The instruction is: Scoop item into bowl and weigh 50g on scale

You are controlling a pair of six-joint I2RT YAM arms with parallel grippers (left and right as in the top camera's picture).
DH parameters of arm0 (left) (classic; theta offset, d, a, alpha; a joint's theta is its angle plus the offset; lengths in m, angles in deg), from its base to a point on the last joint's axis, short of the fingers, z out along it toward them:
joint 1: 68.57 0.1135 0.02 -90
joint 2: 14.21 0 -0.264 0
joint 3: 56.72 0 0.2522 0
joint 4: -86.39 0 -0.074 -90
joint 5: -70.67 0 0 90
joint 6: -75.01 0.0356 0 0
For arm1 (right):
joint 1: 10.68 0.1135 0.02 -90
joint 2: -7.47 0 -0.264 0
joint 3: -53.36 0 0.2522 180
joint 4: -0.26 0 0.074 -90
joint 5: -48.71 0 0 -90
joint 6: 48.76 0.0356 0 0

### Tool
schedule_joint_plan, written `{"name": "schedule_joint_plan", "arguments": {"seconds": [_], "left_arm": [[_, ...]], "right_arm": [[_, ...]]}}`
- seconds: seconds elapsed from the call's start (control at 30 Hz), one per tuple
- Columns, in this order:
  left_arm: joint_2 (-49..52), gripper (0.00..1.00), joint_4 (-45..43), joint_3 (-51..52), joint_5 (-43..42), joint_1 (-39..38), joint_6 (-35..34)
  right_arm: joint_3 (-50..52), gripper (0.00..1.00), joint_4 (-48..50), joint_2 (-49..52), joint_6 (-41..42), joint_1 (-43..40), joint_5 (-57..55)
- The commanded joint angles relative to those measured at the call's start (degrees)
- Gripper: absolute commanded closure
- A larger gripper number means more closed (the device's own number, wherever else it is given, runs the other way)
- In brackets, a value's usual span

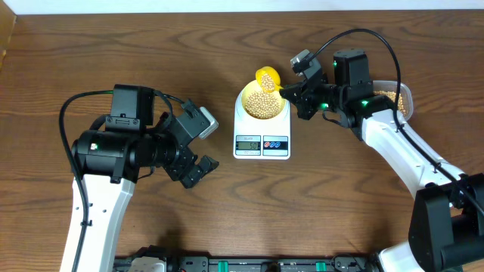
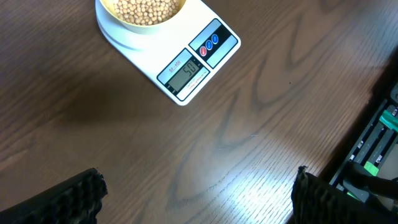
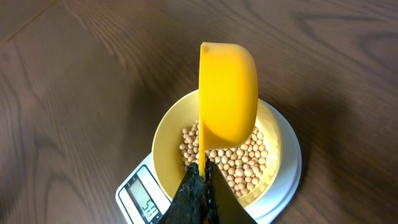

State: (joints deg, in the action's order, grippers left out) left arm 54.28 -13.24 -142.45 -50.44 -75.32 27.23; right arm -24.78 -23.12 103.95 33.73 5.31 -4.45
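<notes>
The white scale (image 1: 262,140) stands mid-table with the pale-yellow bowl (image 1: 244,97) on its platform, full of tan beans (image 1: 263,104). Its display (image 2: 185,73) reads 50. My right gripper (image 1: 296,92) is shut on the handle of the bright yellow scoop (image 1: 268,78), held tipped on its side over the bowl's far rim. In the right wrist view the scoop (image 3: 227,93) hangs above the beans (image 3: 239,165) and bowl (image 3: 165,140). My left gripper (image 1: 198,169) is open and empty over bare wood, left of and nearer than the scale (image 2: 205,59).
A clear plastic tub (image 1: 402,97) with more beans sits at the right, behind my right arm. Black equipment lies along the table's near edge (image 1: 249,264).
</notes>
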Motion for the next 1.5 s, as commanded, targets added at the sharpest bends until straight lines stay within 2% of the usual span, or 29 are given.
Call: {"name": "schedule_joint_plan", "arguments": {"seconds": [0.0, 0.23, 0.67, 0.9, 1.47], "left_arm": [[0.1, 0.02, 0.1, -0.1, 0.3, 0.3, -0.1], [0.1, 0.02, 0.1, -0.1, 0.3, 0.3, -0.1], [0.1, 0.02, 0.1, -0.1, 0.3, 0.3, -0.1], [0.1, 0.02, 0.1, -0.1, 0.3, 0.3, -0.1], [0.1, 0.02, 0.1, -0.1, 0.3, 0.3, -0.1]], "right_arm": [[-0.1, 0.99, -0.2, -0.4, 2.0, 0.0, 1.2], [-0.1, 0.99, -0.2, -0.4, 7.0, -1.3, 1.3], [-0.1, 0.99, 0.1, -0.4, 13.2, -6.0, 8.7], [-0.1, 0.99, 1.6, -0.4, 21.2, -12.2, 15.6], [-0.1, 0.99, -1.0, -0.4, 23.8, -29.6, 34.3]]}}
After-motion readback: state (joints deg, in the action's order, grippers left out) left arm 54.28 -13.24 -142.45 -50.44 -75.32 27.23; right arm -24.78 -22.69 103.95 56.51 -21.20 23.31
